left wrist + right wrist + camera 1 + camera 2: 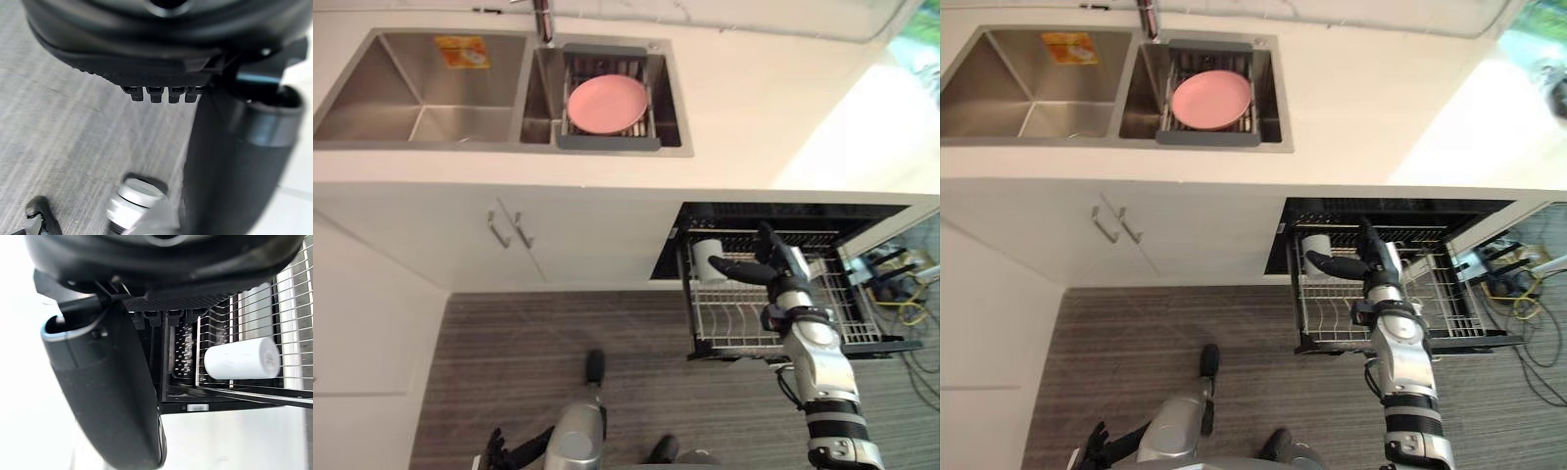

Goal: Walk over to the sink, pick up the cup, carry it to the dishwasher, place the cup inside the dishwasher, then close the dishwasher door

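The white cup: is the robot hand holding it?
No, the white cup lies on its side in the dishwasher rack, clear of the right robot hand.

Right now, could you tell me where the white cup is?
The white cup lies on its side in the pulled-out dishwasher rack, at its back left corner, just left of the open right hand.

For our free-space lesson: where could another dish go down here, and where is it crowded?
Free: the left sink basin; the white counter right of the sink; the front wires of the dishwasher rack. Crowded: the right basin, filled by the drainer holding the pink plate; the rack's back left, where the right hand hangs beside the cup.
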Tool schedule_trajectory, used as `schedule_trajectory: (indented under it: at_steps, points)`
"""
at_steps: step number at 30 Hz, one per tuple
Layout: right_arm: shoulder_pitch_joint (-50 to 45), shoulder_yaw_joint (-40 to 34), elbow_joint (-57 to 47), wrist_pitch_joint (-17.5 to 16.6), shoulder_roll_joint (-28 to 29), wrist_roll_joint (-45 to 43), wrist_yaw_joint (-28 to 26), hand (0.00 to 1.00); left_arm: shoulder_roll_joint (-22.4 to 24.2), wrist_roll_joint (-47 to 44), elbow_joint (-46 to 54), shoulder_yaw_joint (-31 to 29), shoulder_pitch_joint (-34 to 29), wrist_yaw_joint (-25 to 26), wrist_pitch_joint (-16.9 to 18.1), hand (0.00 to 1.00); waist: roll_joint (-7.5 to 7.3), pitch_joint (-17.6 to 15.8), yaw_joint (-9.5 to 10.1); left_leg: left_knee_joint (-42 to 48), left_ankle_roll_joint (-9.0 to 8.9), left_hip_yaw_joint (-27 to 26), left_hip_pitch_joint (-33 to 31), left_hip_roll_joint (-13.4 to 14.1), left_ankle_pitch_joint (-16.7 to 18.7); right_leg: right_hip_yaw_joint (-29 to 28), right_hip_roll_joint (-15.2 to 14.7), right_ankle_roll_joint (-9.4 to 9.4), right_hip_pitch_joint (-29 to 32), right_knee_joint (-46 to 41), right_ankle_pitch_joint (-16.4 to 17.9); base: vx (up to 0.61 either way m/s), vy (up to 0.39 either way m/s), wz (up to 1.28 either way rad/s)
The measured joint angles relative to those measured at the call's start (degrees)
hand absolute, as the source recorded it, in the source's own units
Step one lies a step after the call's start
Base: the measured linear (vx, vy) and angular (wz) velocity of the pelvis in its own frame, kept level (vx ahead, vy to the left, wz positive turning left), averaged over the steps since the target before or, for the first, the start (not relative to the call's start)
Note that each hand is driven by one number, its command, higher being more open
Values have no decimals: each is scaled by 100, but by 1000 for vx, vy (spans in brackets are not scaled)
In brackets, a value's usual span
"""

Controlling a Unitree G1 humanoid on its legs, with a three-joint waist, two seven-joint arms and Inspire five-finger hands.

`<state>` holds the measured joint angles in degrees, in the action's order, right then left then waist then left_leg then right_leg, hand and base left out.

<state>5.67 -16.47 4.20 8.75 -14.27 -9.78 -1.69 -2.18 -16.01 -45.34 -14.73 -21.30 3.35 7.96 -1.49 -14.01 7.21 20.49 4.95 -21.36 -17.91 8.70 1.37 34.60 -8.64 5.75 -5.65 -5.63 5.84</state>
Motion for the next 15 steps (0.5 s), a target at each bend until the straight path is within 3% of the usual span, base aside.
schedule_trajectory:
  at_steps: [1,3,4,5,6,8,9,10,11,12,14,15]
  points:
    - [-163,-269,-159,-98,-79,-46,-13,100,73,44,4,57,-125,-10,11,100,155,36,-158,-7,-103,-118,125,6,206,191,-49,102,-75,-212,88,-32,157,75]
    - [-260,-691,-289,-250,-81,-195,19,100,41,148,-5,207,-151,-7,21,100,80,-4,-215,-401,-101,-27,418,-379,106,266,-384,229,-144,-552,289,-57,172,64]
    - [-384,-910,-507,-473,-78,-194,72,100,9,182,-4,391,-149,-10,15,100,79,2,-323,-923,-170,71,674,-712,-29,348,-605,186,-206,-716,374,-68,172,64]
    - [-415,-954,-613,-649,-60,-195,124,100,-62,301,-43,490,-144,-15,7,100,19,17,-436,-1315,-241,-48,896,-922,63,386,-799,123,-254,-688,412,-38,186,63]
    - [-402,-953,-840,-813,57,-218,201,100,-268,539,-121,611,-130,-66,-10,100,-87,14,-514,-485,-83,-171,880,-862,275,403,-1023,213,-205,-844,469,0,127,24]
    - [-457,-930,-1017,-966,193,-310,216,100,-356,754,-298,684,-90,-108,-65,100,-1,69,-537,-499,-123,27,1043,-833,535,293,-1117,262,-157,-1145,558,33,105,2]
    - [-544,-908,-1122,-1004,317,-463,223,100,-433,885,-303,767,-28,-117,-130,100,-64,93,-596,-713,-91,83,1109,-975,512,294,-1279,-81,-25,-1533,566,22,100,10]
    - [-568,-904,-1140,-1007,326,-472,222,100,-443,917,-309,779,-13,-121,-136,100,-61,94,-609,-725,-61,100,1104,-983,515,281,-1320,-176,38,-1667,549,6,76,25]
    - [-653,-861,-1150,-1007,389,-471,216,100,-541,943,-348,894,-3,-138,-162,100,-49,101,-671,-796,7,190,1134,-992,489,-180,-1380,-700,352,-2295,425,30,69,41]
    - [-816,-795,-1169,-1008,507,-468,236,100,-676,943,-436,998,21,-177,-204,100,-26,118,-789,-907,94,408,1267,-997,432,-1081,-1181,-817,663,-2743,400,51,79,64]
    - [-1237,-783,-1339,-998,616,-460,272,100,-849,1032,-525,1091,145,-206,-353,100,-86,125,-917,-1103,53,752,1425,-992,367,-1916,-578,-360,678,-2474,678,121,22,89]
    - [-1361,-784,-1491,-989,618,-463,256,100,-921,1127,-640,1090,239,-269,-420,100,-136,124,-919,-1296,41,762,1592,-1010,289,-2056,-372,-315,698,-2113,705,122,-8,58]
